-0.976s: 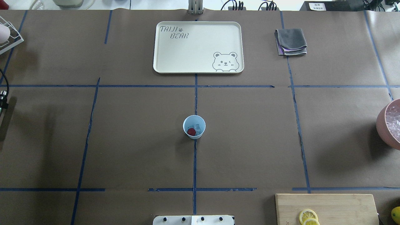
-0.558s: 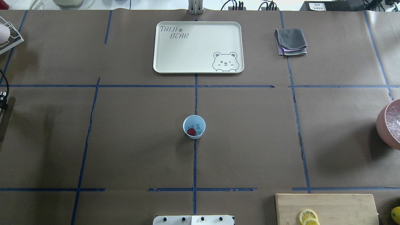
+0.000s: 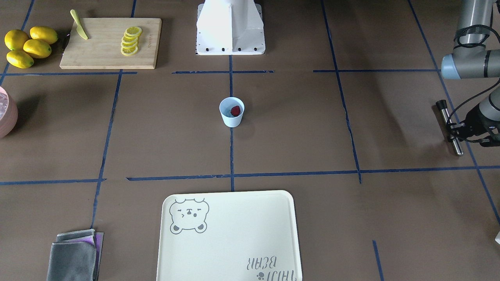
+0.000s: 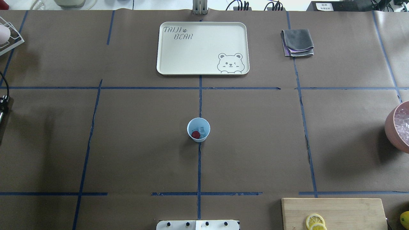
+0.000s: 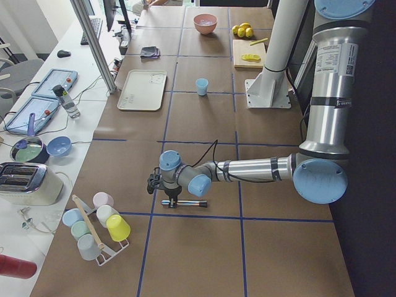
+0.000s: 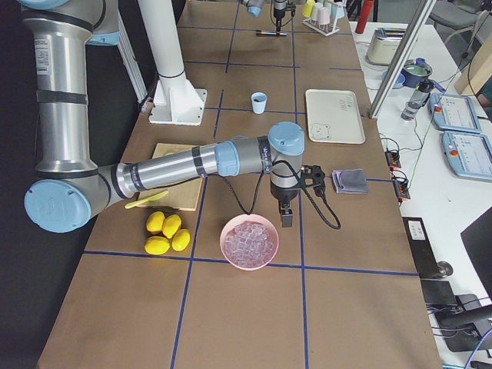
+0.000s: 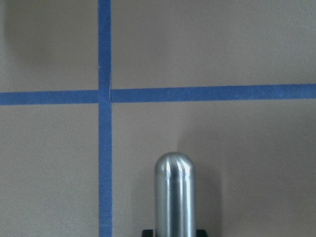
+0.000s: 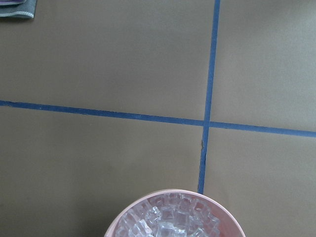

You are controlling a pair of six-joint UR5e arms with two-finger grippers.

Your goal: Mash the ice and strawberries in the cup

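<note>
Standing upright on the brown paper at the table's middle, just ahead of the robot's base, the cup (image 4: 198, 129), a smooth light blue plastic tumbler tapering downward, is holding the strawberries (image 4: 195, 134), one dark red rounded lump, beside the ice (image 4: 201, 130), faint glassy chunks. Farther out, the left gripper (image 3: 453, 132) is pinching a polished steel rod (image 3: 446, 117) with a black knob, while the right gripper (image 6: 286, 215) is hanging by a pink bowl (image 4: 390, 127), its fingers impossible to judge
</note>
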